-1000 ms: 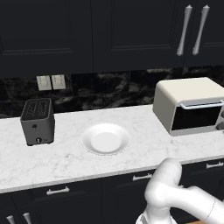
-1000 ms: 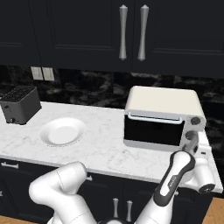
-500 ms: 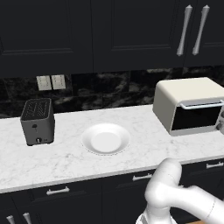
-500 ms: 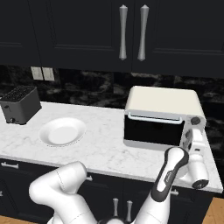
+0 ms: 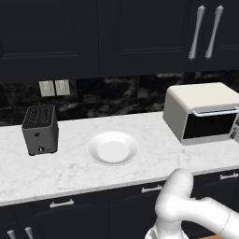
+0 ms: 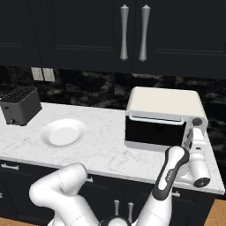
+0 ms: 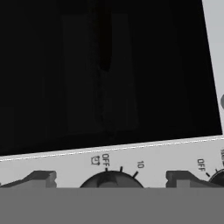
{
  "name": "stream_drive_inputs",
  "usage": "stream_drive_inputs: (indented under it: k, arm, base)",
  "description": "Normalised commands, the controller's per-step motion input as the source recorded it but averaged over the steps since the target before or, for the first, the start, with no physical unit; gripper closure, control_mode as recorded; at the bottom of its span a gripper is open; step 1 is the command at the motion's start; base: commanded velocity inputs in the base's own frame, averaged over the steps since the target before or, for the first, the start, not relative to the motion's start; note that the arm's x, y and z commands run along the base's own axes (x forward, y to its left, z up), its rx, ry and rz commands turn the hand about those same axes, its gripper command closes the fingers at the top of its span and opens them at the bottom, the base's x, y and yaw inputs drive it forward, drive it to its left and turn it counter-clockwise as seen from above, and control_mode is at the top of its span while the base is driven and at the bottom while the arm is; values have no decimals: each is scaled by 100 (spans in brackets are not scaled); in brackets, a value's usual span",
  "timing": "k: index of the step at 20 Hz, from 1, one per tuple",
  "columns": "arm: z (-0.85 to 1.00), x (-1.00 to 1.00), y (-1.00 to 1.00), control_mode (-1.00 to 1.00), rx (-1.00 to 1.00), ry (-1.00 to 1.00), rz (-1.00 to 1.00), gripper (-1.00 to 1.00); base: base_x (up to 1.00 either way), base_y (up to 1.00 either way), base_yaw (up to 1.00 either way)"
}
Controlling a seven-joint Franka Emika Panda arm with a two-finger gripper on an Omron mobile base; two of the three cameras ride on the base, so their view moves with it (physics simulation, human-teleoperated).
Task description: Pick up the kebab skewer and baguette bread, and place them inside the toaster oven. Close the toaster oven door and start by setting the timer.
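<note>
The cream toaster oven stands at the right end of the counter, also seen from the left side as the toaster oven. Its dark glass toaster oven door is shut, silver handle along the top. My gripper is up against the control panel on the oven's right side. In the hand view my gripper is open, its fingertips standing on either side of a dial marked with a clock, OFF and 10. The kebab skewer and baguette bread are out of view.
A white plate with nothing on it lies mid-counter. A dark grey slot toaster stands at the left. Black cabinets hang above. A second dial sits beside the first on the panel.
My hand has shifted a little at the oven's control panel. The oven, plate and slot toaster have not moved.
</note>
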Motion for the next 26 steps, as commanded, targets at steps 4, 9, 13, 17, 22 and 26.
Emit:
stream_drive_inputs:
  k: [4,9,13,17,22,26]
  arm:
    - [0,0,-24,-100,-5,0,0,-100]
    - [0,0,-9,-100,-4,0,0,-100]
    - [0,0,-38,-100,-2,0,0,100]
    - [0,0,-38,-100,-1,0,-1,100]
    - [0,0,-36,-100,0,0,-2,100]
    - [0,-1,-56,-100,0,0,-2,100]
  base:
    - [0,0,0]
    - [0,0,0]
    - [0,0,0]
    - [0,0,0]
    - [0,0,0]
    - [0,0,0]
